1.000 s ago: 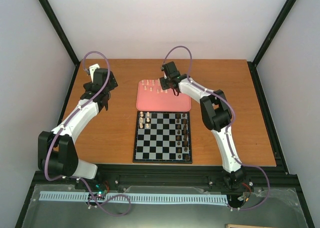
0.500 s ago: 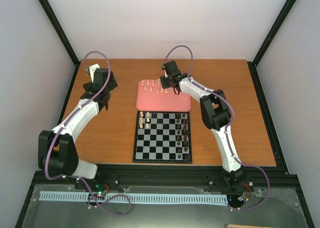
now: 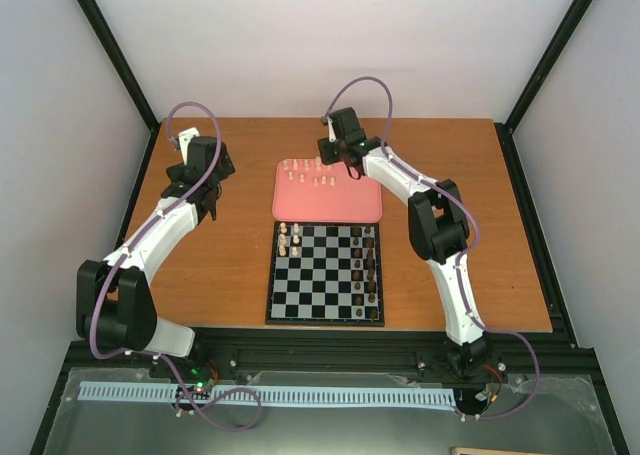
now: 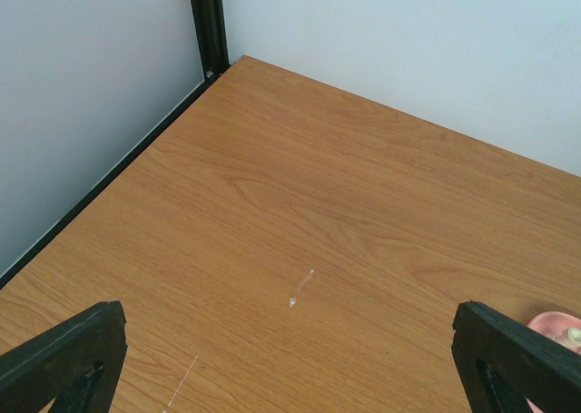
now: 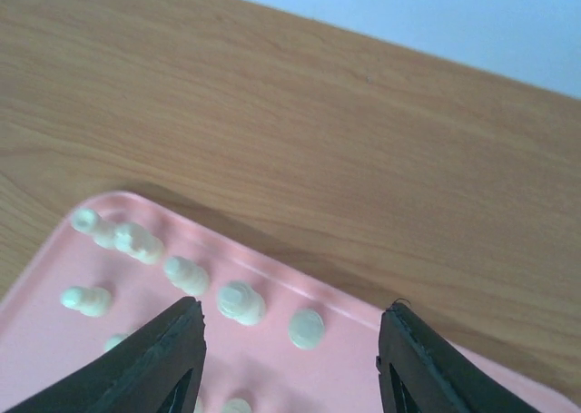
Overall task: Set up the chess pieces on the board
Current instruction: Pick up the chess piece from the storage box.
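wooden table [image 3: 215,275] bears pink tray [image 3: 335,208] of chess pieces [image 5: 240,302] under parted right claw [image 5: 292,308]; left claw [image 4: 289,315] gapes empty.

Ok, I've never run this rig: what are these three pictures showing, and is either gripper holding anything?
Two white robot arms are bolted at the near edge of a brown wooden table. One picture looks down from above and behind them; the other two come from a camera on each wrist. On the table sit a black-and-white checked chessboard and a pink rounded tray. A few tiny cream chess pieces and dark brown pieces stand on the board; more cream ones wait on the tray. The right gripper hovers open over the tray, the left gripper open over bare table. Neither holds anything.
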